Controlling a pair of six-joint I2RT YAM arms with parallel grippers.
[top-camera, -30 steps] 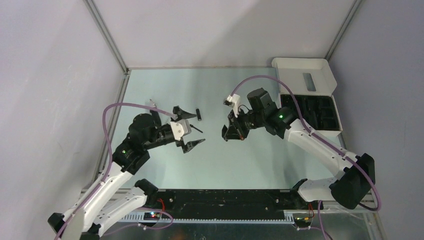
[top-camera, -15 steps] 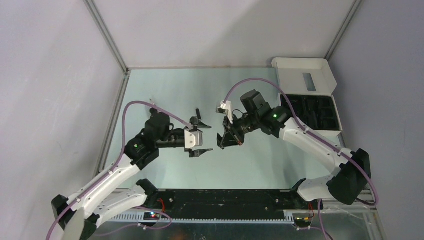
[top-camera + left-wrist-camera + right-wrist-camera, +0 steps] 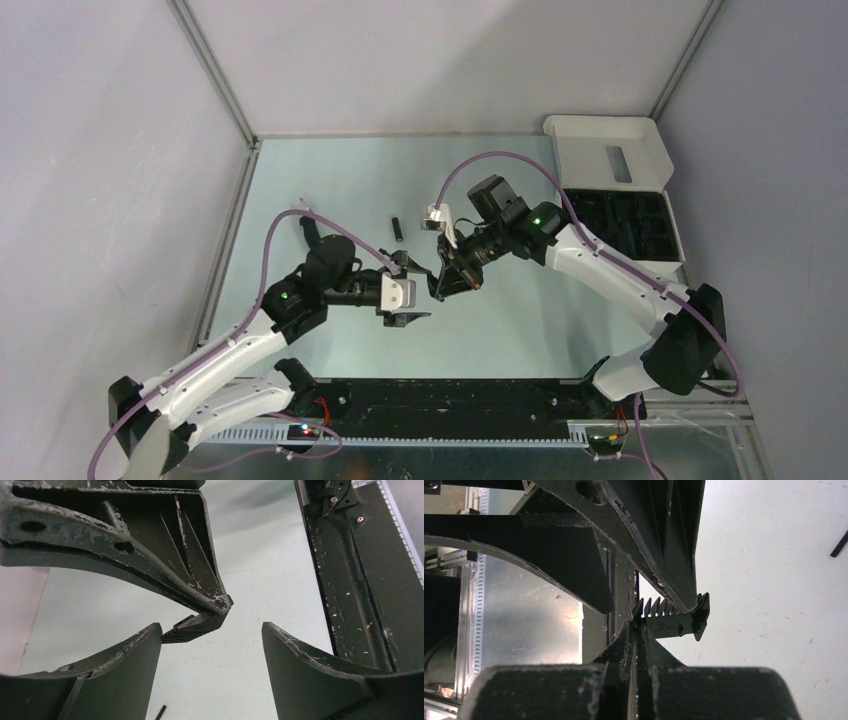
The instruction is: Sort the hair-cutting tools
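Observation:
My right gripper [image 3: 438, 290] is shut on a small black comb attachment [image 3: 674, 622], pinching one edge so that the toothed piece sticks out sideways. It holds that piece [image 3: 192, 630] between the spread fingers of my left gripper [image 3: 211, 630], close against one finger and far from the other. The left gripper [image 3: 411, 290] is open. A short black cylinder [image 3: 397, 229] lies on the table behind both grippers. A tapered black trimmer body [image 3: 309, 222] with a silver tip lies at the left, partly behind the left arm's cable. A thin black stick [image 3: 839, 544] rests on the table.
The white box [image 3: 610, 150] stands open at the back right, its black moulded insert [image 3: 630, 225] facing up and its lid tilted back. A black rail [image 3: 450, 400] runs along the near edge between the arm bases. Grey walls close in the table.
The left arm has swung right and forward, and the right gripper has come left with the comb attachment, so the two now meet mid-table. The left jaws have narrowed slightly.

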